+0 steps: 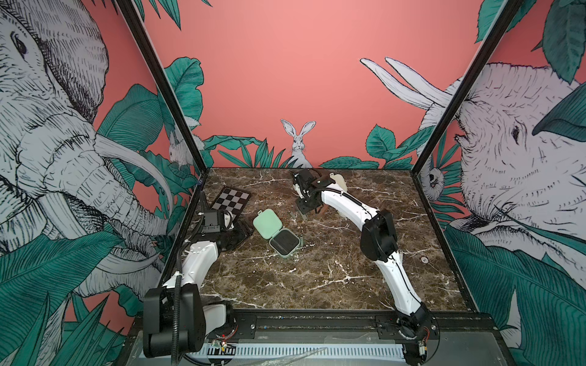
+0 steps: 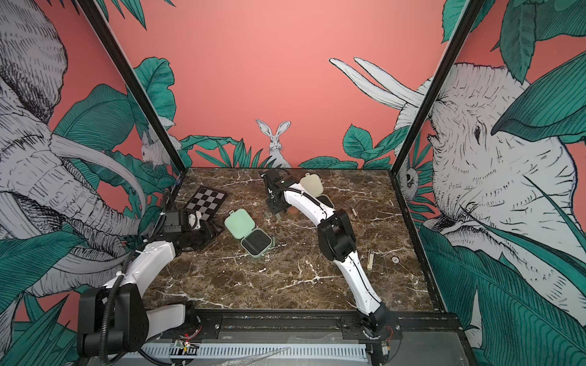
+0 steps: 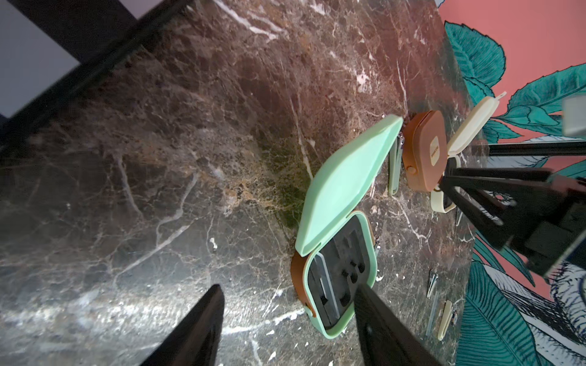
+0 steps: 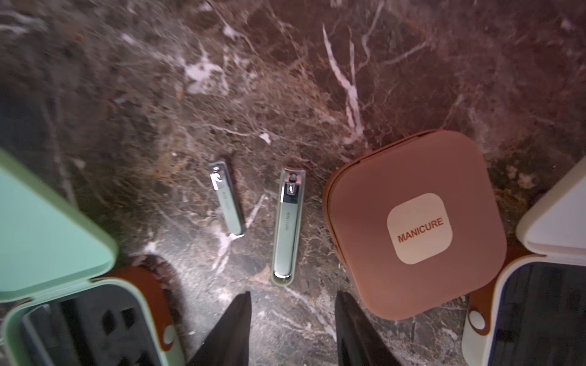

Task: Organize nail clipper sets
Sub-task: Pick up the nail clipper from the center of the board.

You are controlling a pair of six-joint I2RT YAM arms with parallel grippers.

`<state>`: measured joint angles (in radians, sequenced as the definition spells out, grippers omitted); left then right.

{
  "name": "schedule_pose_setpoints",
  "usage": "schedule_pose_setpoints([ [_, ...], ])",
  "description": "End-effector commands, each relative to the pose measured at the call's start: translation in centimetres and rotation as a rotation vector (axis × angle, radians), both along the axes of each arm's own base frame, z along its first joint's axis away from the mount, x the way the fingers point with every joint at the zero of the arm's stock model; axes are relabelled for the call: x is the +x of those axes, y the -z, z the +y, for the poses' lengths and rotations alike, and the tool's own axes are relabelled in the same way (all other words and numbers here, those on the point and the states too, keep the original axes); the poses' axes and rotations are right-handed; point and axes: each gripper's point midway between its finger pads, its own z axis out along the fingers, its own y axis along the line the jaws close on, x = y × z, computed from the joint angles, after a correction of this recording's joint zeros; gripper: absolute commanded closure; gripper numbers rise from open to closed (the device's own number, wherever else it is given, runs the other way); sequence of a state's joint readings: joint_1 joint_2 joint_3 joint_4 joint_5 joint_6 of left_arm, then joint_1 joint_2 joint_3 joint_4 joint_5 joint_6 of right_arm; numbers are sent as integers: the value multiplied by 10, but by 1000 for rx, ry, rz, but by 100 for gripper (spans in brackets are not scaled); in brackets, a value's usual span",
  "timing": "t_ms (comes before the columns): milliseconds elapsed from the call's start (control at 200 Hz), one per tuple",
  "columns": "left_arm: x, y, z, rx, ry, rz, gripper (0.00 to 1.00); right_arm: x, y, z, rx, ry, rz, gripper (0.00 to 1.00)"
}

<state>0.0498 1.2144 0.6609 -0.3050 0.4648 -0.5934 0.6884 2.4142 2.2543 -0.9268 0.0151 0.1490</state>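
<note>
The mint green case [image 1: 276, 233] lies open mid-table, its lid back and its black insert [image 3: 341, 263] showing. My left gripper [image 3: 287, 286] is open just to the left of it and holds nothing. At the back, my right gripper [image 4: 293, 296] hangs open and empty over the marble. A large green nail clipper [image 4: 287, 225] lies just ahead of the right gripper's fingertips, with a smaller one [image 4: 226, 199] beside it. The closed brown case [image 4: 415, 228], labelled MANICURE, sits beside that gripper. Behind the brown case the cream case [image 2: 312, 185] stands open.
A black-and-grey checkerboard [image 1: 231, 199] lies at the back left, near my left wrist. Cream tools [image 2: 370, 260] lie on the right side of the marble table [image 1: 317, 279], and another small tool [image 2: 354, 210] lies farther back. Black frame posts and walls close in three sides.
</note>
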Motion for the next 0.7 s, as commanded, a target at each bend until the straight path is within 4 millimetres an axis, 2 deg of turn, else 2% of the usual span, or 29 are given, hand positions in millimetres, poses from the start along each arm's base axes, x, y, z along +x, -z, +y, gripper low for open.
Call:
schedule_pose_setpoints([
  [0, -5, 0, -3, -12, 3, -2, 33, -12, 22, -1, -58, -40, 56, 56],
  [485, -6, 7, -7, -26, 7, 9, 33, 0, 50, 9, -75, -33, 79, 57],
  [695, -8, 7, -8, -26, 7, 10, 33, 3, 60, 8, -90, -30, 89, 60],
])
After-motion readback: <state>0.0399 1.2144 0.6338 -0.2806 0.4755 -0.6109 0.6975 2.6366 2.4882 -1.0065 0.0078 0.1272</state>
